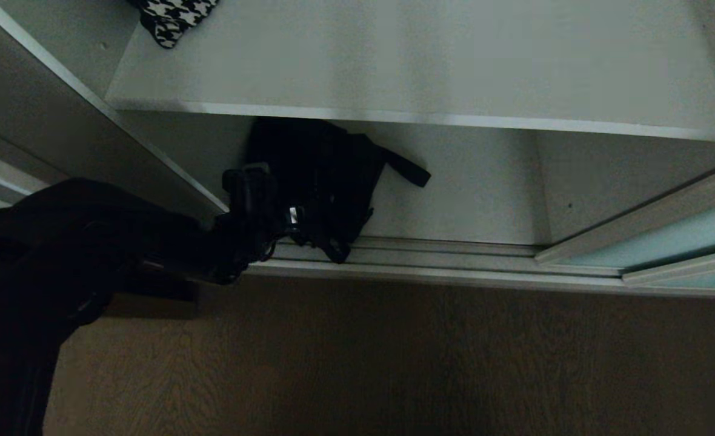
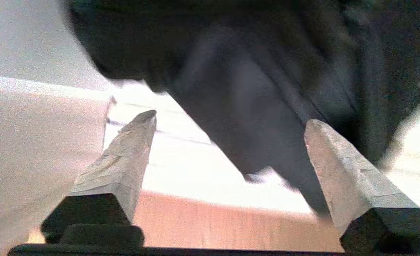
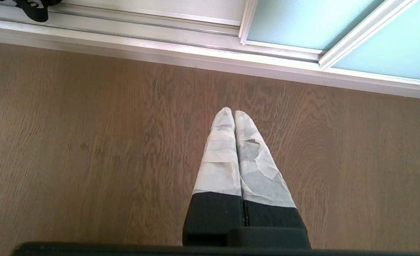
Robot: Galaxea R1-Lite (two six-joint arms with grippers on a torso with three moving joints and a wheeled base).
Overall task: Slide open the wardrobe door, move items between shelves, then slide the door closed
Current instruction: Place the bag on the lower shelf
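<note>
Transfer step: soft black fabric bag [image 1: 327, 181] set at lower grey shelf [image 1: 478, 200] front edge; left gripper [image 2: 231, 131] fingers [image 2: 131, 149] spread wide, holding nothing. Next: withdraw, close frosted teal glass door [image 1: 666, 242]. Right gripper [image 3: 234, 113] fingers pressed together, empty.

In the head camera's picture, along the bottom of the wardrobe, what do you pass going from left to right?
Left arm → left gripper → black bag → bare lower shelf → teal sliding door.

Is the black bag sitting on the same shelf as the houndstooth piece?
No, the black bag lies on the wardrobe's bottom board, while the houndstooth piece rests on the shelf above it.
</note>
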